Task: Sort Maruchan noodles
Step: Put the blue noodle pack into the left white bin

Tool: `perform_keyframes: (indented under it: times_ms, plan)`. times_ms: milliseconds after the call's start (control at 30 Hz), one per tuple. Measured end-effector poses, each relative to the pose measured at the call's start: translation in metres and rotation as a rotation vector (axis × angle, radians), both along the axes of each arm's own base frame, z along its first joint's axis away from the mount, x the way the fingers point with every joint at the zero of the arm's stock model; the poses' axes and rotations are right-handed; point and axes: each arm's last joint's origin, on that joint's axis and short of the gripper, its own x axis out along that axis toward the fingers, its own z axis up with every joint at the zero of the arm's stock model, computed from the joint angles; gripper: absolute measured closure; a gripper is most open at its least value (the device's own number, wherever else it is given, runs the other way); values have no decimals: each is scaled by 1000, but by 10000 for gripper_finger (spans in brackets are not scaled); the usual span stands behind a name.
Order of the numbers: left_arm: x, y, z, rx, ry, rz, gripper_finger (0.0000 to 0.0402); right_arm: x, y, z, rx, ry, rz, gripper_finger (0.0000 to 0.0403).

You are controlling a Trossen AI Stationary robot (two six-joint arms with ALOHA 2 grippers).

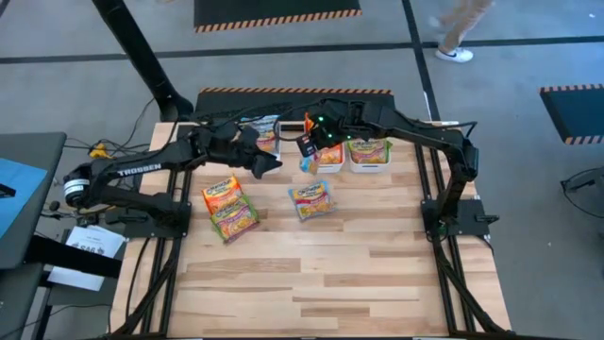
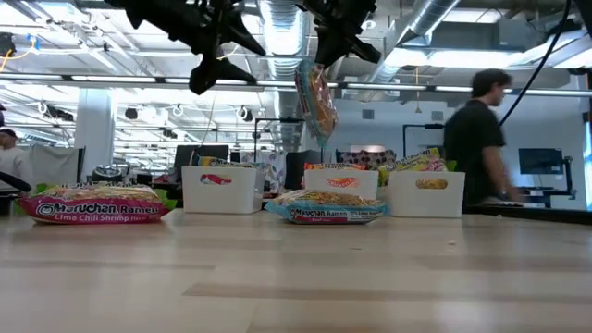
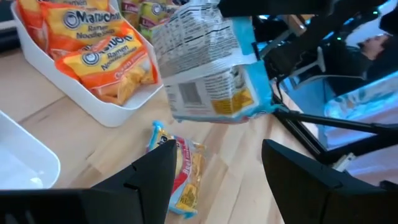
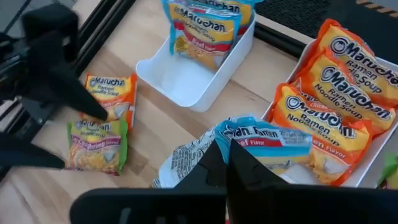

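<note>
My right gripper (image 4: 227, 163) is shut on a blue-edged Maruchan packet (image 2: 314, 97) and hangs above the far part of the table, between the bin of blue packets (image 4: 186, 84) and the bin of orange packets (image 4: 373, 158). My left gripper (image 3: 217, 171) is open, in the air just left of that packet, whose printed back (image 3: 208, 68) faces it. Lying flat on the table are an orange packet (image 1: 220, 194), a green packet (image 1: 236, 221) and another blue packet (image 1: 311, 199). My right gripper pinches the blue-edged packet by its upper end (image 4: 245, 140) between the two fingers, which come from above and point down. The packet is lifted clear and hangs below the fingers (image 2: 335, 46), slightly tilted and crumpled near the hold.
Three white bins stand in a row at the table's far edge: blue packets (image 1: 267, 132), orange (image 1: 330, 156), green (image 1: 370, 156). The near half of the wooden table (image 1: 330, 283) is bare. A person (image 2: 476, 139) stands beyond the table; another walks past it (image 1: 458, 38).
</note>
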Motion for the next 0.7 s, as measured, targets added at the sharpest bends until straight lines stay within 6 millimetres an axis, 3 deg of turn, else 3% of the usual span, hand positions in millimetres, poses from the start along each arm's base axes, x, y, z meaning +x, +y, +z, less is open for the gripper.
perform_keyframes:
  times_ms: [367, 700]
  plan:
    - [8, -15, -5, 9, 47, -3, 180, 7, 25, -1, 16, -21, -73, 397]
    - [20, -30, -16, -14, 98, -80, 180, 41, 57, -44, 63, 82, -24, 397]
